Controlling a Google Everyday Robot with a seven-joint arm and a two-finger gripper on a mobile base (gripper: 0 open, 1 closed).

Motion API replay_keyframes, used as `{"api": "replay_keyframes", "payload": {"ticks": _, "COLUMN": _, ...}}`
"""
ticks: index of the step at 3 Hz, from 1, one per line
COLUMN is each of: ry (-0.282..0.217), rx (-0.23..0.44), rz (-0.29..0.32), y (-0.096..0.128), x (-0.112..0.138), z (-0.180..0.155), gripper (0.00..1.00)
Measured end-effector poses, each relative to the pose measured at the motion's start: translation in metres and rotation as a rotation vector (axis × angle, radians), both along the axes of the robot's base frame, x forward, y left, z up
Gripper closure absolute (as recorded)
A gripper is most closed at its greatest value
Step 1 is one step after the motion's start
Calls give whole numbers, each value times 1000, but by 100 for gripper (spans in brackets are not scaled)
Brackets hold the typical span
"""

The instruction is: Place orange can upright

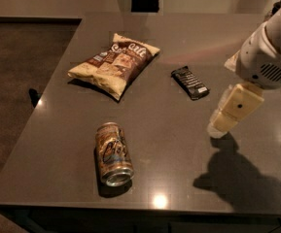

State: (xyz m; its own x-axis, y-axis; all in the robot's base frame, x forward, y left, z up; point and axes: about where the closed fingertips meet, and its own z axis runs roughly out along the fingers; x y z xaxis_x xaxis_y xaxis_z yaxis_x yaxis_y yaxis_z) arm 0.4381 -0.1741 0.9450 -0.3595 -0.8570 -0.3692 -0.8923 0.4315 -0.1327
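Note:
The orange can (pixel 113 153) lies on its side on the dark grey table (pixel 179 144), near the front edge, with one silver end pointing toward the front. My gripper (pixel 219 127) hangs above the table at the right, well to the right of the can and apart from it. It holds nothing that I can see. The white arm (pixel 269 52) rises from it toward the upper right.
A tan chip bag (pixel 114 64) lies at the back left of the table. A flat black bar wrapper (pixel 190 82) lies behind the gripper. The table's left edge drops to a dark floor (pixel 18 76). The arm casts a shadow (pixel 242 178) at the front right.

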Motion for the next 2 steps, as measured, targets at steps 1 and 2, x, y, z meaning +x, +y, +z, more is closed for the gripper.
{"api": "replay_keyframes", "payload": {"ticks": 1, "ry": 5, "rx": 6, "rz": -80, "y": 20, "x": 1, "z": -10, "gripper": 0}}
{"api": "replay_keyframes", "payload": {"ticks": 2, "ry": -35, "rx": 6, "rz": -180, "y": 34, "x": 1, "z": -16, "gripper": 0}}
